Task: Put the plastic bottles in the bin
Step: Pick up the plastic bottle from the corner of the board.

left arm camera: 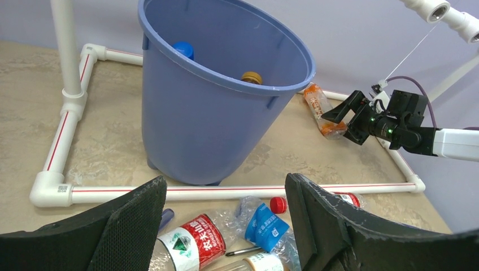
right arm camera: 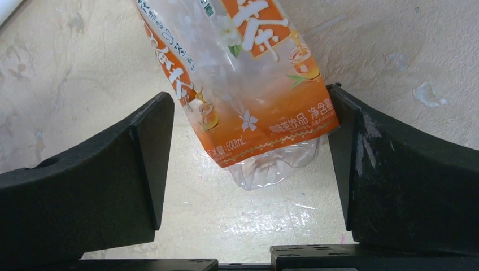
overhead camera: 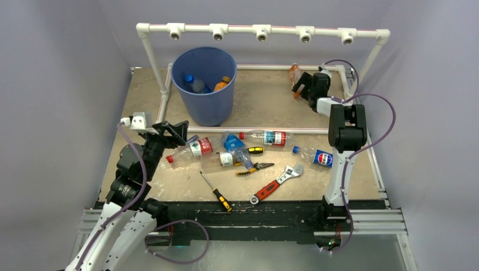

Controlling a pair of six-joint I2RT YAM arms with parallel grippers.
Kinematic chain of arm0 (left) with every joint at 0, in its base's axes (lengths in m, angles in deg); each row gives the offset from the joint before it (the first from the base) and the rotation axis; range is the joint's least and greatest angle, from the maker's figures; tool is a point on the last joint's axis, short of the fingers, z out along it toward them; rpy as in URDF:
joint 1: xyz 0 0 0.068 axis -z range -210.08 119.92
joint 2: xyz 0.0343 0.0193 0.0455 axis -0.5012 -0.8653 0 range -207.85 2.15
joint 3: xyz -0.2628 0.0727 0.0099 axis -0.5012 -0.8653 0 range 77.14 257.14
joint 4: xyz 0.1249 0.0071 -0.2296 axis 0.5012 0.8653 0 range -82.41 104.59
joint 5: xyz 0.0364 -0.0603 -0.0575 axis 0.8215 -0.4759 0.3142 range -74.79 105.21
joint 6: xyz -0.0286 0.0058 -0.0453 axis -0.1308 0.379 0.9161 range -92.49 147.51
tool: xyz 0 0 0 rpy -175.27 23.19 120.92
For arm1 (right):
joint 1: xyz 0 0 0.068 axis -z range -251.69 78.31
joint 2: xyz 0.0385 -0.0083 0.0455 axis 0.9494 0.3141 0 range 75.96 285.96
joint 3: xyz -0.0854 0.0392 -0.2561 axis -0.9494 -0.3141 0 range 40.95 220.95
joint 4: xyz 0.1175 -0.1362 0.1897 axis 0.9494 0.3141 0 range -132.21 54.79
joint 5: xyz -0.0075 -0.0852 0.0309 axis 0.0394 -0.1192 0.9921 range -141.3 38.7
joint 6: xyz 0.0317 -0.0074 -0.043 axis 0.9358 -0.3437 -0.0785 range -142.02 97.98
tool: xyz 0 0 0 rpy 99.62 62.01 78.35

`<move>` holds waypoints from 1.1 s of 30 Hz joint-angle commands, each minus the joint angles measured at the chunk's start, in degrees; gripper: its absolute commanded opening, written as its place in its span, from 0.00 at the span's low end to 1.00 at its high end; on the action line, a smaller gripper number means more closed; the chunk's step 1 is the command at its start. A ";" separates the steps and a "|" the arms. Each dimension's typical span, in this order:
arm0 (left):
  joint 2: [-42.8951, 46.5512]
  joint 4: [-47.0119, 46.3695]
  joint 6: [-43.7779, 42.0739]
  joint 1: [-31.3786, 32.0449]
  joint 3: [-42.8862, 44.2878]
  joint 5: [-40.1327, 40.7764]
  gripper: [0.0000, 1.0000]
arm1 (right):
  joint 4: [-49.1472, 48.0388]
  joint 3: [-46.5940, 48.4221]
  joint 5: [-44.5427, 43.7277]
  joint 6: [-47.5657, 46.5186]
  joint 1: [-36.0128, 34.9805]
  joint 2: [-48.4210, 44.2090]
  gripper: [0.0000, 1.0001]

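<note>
Top view: I am reading the left arm as sitting folded, elbow bent. The left pincer is hovering at the left end of the loose plastic bottles lying on the worktop just in front of the bin. The right arm is standing stretched to the far right corner.

Left wrist view: the left pincer is gaping wide, gripping nothing and facing the bin.

Right wrist view: the right pincer is gaping too, straddling the base of an orange-labelled bottle lying on the worktop, without pinching it.
</note>
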 commanded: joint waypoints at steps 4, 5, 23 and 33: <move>-0.65 -1.44 1.02 -0.33 0.69 -0.88 0.76 | -0.09 -0.56 1.73 -1.66 -0.43 -2.33 0.84; -0.74 -1.48 1.01 -0.33 0.68 -0.88 0.76 | -0.43 -0.78 1.91 -1.52 -0.43 -2.37 0.82; -0.75 -1.22 1.20 -0.42 0.84 -0.90 0.75 | -8.65 -12.85 6.40 0.18 -0.43 -12.98 0.32; -0.28 -1.56 1.28 -0.42 0.69 -0.88 0.75 | -14.06 -26.72 8.06 7.42 -4.13 -26.27 0.27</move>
